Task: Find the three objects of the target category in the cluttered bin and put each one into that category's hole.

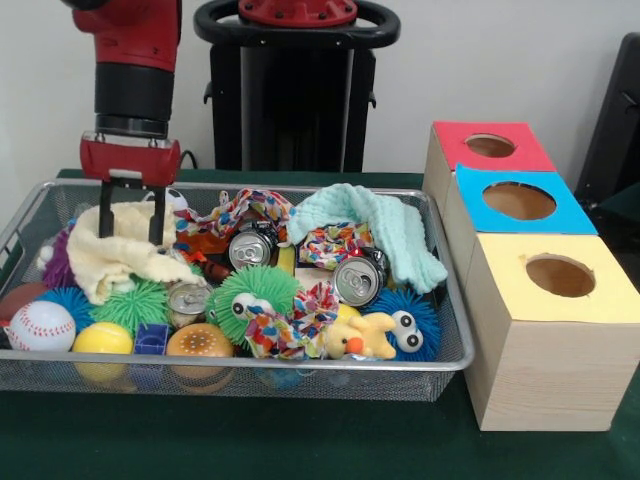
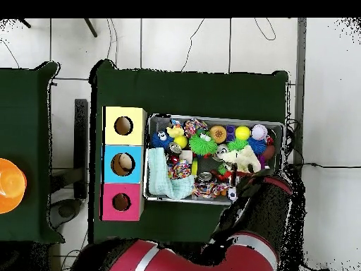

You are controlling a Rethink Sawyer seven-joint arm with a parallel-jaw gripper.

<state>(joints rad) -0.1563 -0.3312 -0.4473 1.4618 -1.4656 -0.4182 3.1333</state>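
Note:
The silver wire-mesh bin [image 1: 250,365] is full of toys, cloths and three drink cans [image 1: 250,248] [image 1: 358,278] [image 1: 187,298]. My gripper [image 1: 130,215] hangs open at the bin's back left in the front view. Its two dark fingers [image 1: 105,210] stand apart just over a cream cloth [image 1: 110,262], and nothing is held. The red-topped box with its round hole [image 1: 490,146] stands furthest back in the row of boxes. In the overhead view the bin [image 2: 211,117] and the red box's hole [image 2: 121,202] show. There my arm [image 2: 257,205] hides the gripper.
A blue-topped box [image 1: 519,201] and a yellow-topped box [image 1: 560,275] stand beside the bin. The bin holds spiky balls [image 1: 255,290], a baseball [image 1: 40,325], a mint cloth [image 1: 380,225], patterned cloths [image 1: 300,320] and a yellow duck [image 1: 360,335]. An orange object [image 2: 10,185] sits on a side table.

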